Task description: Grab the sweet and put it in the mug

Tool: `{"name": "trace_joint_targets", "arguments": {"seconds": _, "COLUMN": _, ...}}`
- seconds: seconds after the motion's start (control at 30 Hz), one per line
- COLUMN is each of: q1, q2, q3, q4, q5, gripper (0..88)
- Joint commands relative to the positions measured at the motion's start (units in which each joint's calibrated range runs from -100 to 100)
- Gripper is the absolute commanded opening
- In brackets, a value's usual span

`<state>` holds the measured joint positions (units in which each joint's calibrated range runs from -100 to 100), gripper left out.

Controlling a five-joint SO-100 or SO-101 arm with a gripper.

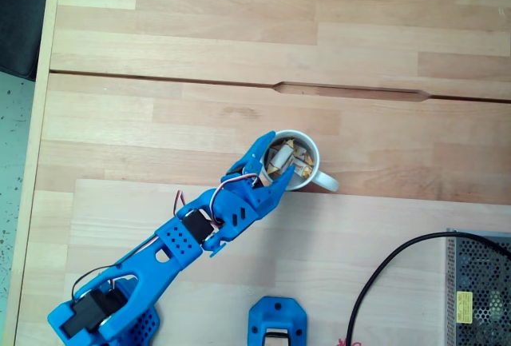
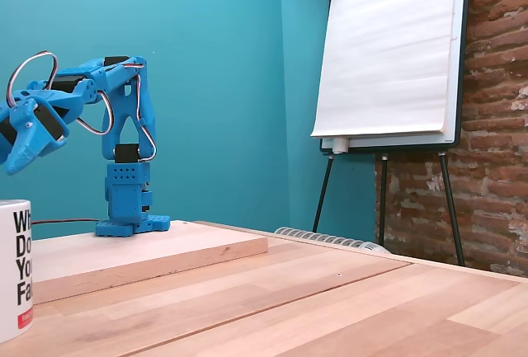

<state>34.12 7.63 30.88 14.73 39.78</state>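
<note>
claw (image 1: 273,157) over mug (image 1: 313,178) mouth | jaws half open | sweets (image 1: 294,154) inside

Both fixed views were bright and evenly lit by soft, diffuse light. From above, the pale wooden surface (image 1: 239,34) looked slightly washed out toward twelve o'clock, and the blue arm (image 1: 184,242) cast only a faint, soft-edged shadow. The picture was mildly soft, with little distortion at the edges. From the side, the flipchart (image 2: 388,44) at one o'clock was nearly blown out to white, while the mug (image 2: 14,266) at eight o'clock sat close and slightly blurred.
</note>
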Motion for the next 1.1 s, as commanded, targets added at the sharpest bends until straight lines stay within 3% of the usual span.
{"name": "trace_joint_targets", "arguments": {"seconds": 0.0, "q1": -0.35, "q2": -8.49, "q3": -0.2, "q4": -0.45, "q5": -1.61, "gripper": 18.2}}
{"name": "trace_joint_targets", "arguments": {"seconds": 0.17, "q1": -3.98, "q2": -22.52, "q3": 11.04, "q4": -0.45, "q5": -6.01, "gripper": 2.5}}
{"name": "trace_joint_targets", "arguments": {"seconds": 0.4, "q1": -13.86, "q2": -43.69, "q3": 35.49, "q4": -0.45, "q5": -10.26, "gripper": 5.8}}
{"name": "trace_joint_targets", "arguments": {"seconds": 0.5, "q1": -19.02, "q2": -53.41, "q3": 49.49, "q4": -0.53, "q5": -8.94, "gripper": 4.8}}
{"name": "trace_joint_targets", "arguments": {"seconds": 0.67, "q1": -26.42, "q2": -69.08, "q3": 69.12, "q4": -0.37, "q5": -2.1, "gripper": 3.0}}
{"name": "trace_joint_targets", "arguments": {"seconds": 0.83, "q1": -29.76, "q2": -75.36, "q3": 69.12, "q4": 5.51, "q5": 1.86, "gripper": 3.1}}
{"name": "trace_joint_targets", "arguments": {"seconds": 1.07, "q1": -33.98, "q2": -78.97, "q3": 69.12, "q4": 20.27, "q5": 2.3, "gripper": 3.1}}
